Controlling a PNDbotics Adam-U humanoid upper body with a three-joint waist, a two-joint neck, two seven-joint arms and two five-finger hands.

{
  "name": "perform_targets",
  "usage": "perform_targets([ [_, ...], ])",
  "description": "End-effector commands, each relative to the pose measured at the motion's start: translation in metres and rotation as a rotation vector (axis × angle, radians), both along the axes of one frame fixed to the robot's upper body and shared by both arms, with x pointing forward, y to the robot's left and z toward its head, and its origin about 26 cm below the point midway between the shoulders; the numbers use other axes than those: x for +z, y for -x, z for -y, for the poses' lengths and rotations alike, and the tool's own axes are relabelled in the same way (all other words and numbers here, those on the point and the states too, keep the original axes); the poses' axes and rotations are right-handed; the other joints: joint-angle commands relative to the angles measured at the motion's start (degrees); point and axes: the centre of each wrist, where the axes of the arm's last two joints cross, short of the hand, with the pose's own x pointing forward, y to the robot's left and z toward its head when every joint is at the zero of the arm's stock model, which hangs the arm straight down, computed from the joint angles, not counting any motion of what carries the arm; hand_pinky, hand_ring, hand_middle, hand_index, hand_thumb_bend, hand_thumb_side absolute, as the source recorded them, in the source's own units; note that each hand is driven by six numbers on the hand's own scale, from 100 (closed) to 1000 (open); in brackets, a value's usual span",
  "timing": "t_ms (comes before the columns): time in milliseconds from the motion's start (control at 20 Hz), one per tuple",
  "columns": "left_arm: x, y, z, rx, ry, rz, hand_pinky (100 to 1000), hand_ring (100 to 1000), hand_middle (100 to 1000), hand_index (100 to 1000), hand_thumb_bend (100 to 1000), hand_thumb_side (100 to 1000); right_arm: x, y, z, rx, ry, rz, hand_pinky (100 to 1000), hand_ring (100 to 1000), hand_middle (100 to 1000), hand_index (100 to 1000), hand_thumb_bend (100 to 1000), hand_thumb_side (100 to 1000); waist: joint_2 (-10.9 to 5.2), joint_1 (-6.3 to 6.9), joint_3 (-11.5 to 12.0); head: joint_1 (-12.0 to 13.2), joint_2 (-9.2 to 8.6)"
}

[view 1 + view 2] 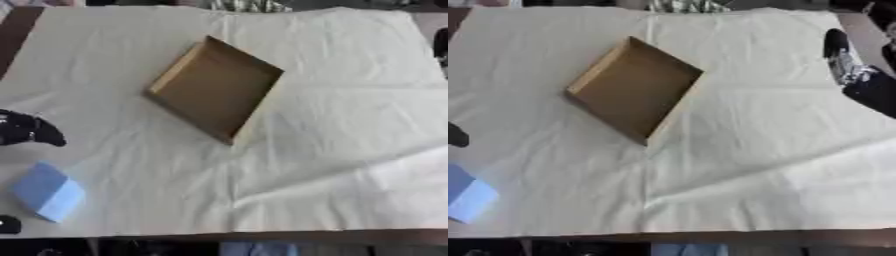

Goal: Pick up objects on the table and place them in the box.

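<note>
The cardboard box [214, 87] sat empty, turned askew on the white cloth [332, 150] that covered the table. The one pickable thing, a blue block [48, 191], lay well away from the box, toward the near left corner of the cloth, not held by anything.

The left hand [28, 129] showed as a dark shape at the left edge, between the box and the block but apart from both. It held nothing, though the view was too soft to say whether its fingers were curled or straight. The right hand [852, 72] hung at the far right of the box, over the cloth edge, also holding nothing; finger state there couldn't be told either.

Step in hand, as I read it: the approach to the first pick, with nothing yet in the box. The next move probably calls for the left hand to drop toward the block, close round it, then carry it across to the box opening.
</note>
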Motion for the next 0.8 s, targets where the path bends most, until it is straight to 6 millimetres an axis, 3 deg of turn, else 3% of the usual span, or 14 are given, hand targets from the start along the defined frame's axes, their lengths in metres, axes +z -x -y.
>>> perform_targets([
  [50,0.0100,0.0017,0.0003,-0.001,-0.060,-0.011,847,846,829,904,699,282,0.0090,0.0019,0.0001,0.004,0.010,0.023,815,861,902,860,100,1000,-0.61,0.14,-0.06,-0.42,0.38],
  [800,0.0134,0.0055,-0.0083,0.060,-0.188,-0.012,856,857,832,893,687,177,0.0061,0.0031,0.0017,-0.012,0.000,0.014,813,859,897,856,100,1000,-0.85,0.82,0.46,-1.36,0.38],
])
